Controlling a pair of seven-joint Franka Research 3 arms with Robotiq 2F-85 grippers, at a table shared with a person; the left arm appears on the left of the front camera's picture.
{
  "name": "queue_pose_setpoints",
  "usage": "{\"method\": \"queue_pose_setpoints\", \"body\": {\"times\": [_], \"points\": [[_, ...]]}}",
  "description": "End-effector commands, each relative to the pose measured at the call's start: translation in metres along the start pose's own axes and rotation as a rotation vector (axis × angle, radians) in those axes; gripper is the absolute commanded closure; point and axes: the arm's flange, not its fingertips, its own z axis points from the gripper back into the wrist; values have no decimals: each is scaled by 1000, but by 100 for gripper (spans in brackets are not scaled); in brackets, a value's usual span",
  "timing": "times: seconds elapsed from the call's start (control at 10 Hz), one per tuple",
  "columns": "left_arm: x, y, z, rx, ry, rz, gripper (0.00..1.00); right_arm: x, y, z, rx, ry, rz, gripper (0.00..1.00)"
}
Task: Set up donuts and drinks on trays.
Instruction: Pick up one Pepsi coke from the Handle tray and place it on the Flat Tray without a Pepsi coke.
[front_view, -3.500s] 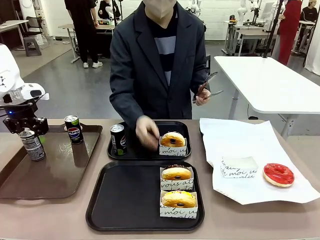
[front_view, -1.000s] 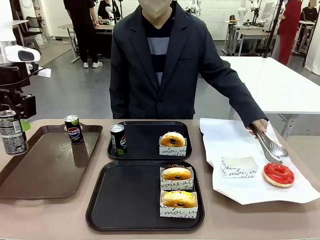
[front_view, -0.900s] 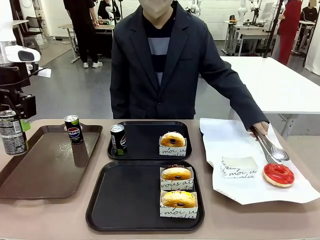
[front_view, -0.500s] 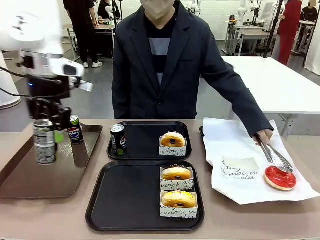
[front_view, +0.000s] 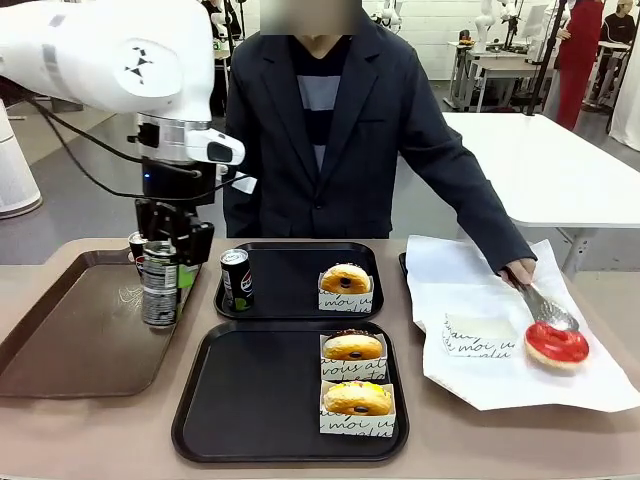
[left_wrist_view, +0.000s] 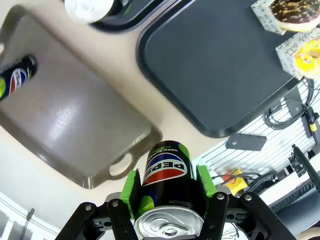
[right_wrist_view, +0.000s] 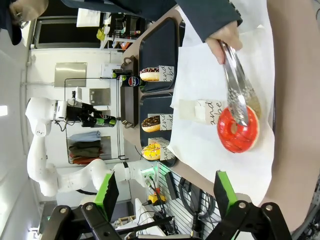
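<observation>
The left gripper (front_view: 160, 262) is clamped on a slim black can (front_view: 159, 283), green pads pressed to both sides; the can hangs upright, long axis vertical, above the right edge of the brown tray (front_view: 70, 340). From the left wrist view the same can (left_wrist_view: 169, 176) shows its silver top nearest the camera and the word PEPSI readable on the logo band. A second Pepsi can (front_view: 136, 248) stands upright at the far end of the brown tray, mostly hidden behind the gripper, and a third can (front_view: 236, 279) stands upright in the left part of the far black tray (front_view: 290, 298), beside a boxed donut (front_view: 345, 285) with chocolate glaze. The near black tray (front_view: 260, 400) carries two boxed donuts on its right side, a chocolate-topped one (front_view: 352, 353) behind a yellow one (front_view: 358, 406); the boxes carry script print, of which "vous" can be read. On the white paper sheet (front_view: 470, 360) the person's hand (front_view: 519, 272) holds metal tongs (front_view: 548, 308) touching the red-glazed donut (front_view: 556, 345), with an empty printed box (front_view: 480, 336) just beside it. The right gripper (right_wrist_view: 165, 190) has its jaws spread wide, holding nothing.
</observation>
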Motion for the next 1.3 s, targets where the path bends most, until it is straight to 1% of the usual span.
{"method": "queue_pose_setpoints", "body": {"times": [0.0, 0.1, 0.3, 0.6, 0.7, 0.8, 1.0, 1.1, 1.2], "points": [[13, -21, 3, -19, -50, -25, 43, -1, 1, 1, 6, 1, 2, 0], [17, -27, 4, -21, -72, -41, 43, -1, 1, 1, 6, 1, 2, 0], [21, -44, 3, -65, -148, -99, 43, -1, 1, 1, 6, 1, 2, 0], [22, -66, -13, -92, -207, -130, 43, -1, 1, 1, 6, 1, 2, 0], [21, -66, -18, -88, -210, -145, 43, -1, 1, 1, 6, 1, 2, 0], [31, -63, -3, -73, -169, -101, 43, -1, 1, 1, 6, 1, 2, 0], [31, -63, -3, -73, -169, -101, 43, -1, 1, 1, 6, 1, 2, 0], [32, -65, -13, -72, -176, -110, 43, -1, 1, 1, 6, 1, 2, 0], [30, -55, -28, -77, -199, -66, 43, -1, 1, 1, 6, 1, 2, 0]]}}
